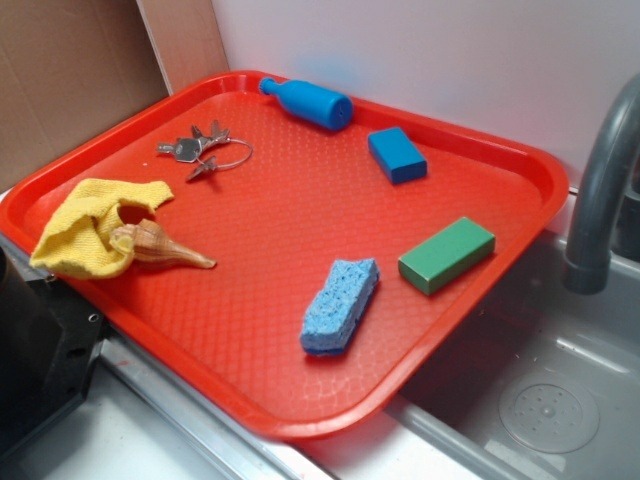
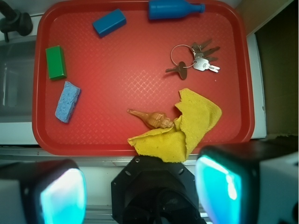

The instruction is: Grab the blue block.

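Red plastic tray (image 1: 250, 330) carries every item and rests partly over the sink (image 1: 540, 400). The blue block (image 1: 397, 155) lies flat near the tray's far edge, just beside the blue bottle-shaped object (image 1: 308, 102) but not touching it, and well apart from the green block (image 1: 447, 255) and the blue sponge (image 1: 340, 305). Free space surrounds the block on all sides, which suits a top-down grasp across its narrower faces.

The tool (image 2: 140, 191) appears only in the wrist view, with its two fingers (image 2: 60, 193) spread wide apart and nothing between them. It sits high above the tray's near edge, over the yellow cloth (image 2: 187, 130), with the shell (image 2: 154, 119) and keys (image 2: 196, 58) between it and the far items. The approach appears not yet begun.
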`<state>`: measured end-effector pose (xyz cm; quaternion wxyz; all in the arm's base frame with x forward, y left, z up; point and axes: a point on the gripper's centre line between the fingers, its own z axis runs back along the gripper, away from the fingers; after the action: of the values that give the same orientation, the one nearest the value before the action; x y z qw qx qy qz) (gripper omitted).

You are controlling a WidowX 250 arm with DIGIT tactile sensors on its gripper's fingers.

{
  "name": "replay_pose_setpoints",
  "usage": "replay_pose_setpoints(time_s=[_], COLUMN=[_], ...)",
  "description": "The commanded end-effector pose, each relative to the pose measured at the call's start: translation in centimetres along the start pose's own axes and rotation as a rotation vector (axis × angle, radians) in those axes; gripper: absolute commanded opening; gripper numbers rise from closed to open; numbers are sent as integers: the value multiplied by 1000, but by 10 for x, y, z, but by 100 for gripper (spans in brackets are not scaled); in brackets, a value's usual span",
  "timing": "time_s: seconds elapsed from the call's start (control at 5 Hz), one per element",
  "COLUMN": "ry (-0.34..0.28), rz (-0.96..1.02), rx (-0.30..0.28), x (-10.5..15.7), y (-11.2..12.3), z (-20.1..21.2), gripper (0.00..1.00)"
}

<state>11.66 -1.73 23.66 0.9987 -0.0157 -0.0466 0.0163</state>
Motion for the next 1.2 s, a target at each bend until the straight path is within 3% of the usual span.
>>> replay_pose_setpoints(time_s=[0.0,0.2,0.4,1.0], ry=[0,-74,-140,-140], rz=[0,178,433,433], rx=[0,66,20,20], x=[0,46,92,92], y=[0,-8,-17,-17], z=[0,-31,-63,-63], gripper=[100,100,100,100])
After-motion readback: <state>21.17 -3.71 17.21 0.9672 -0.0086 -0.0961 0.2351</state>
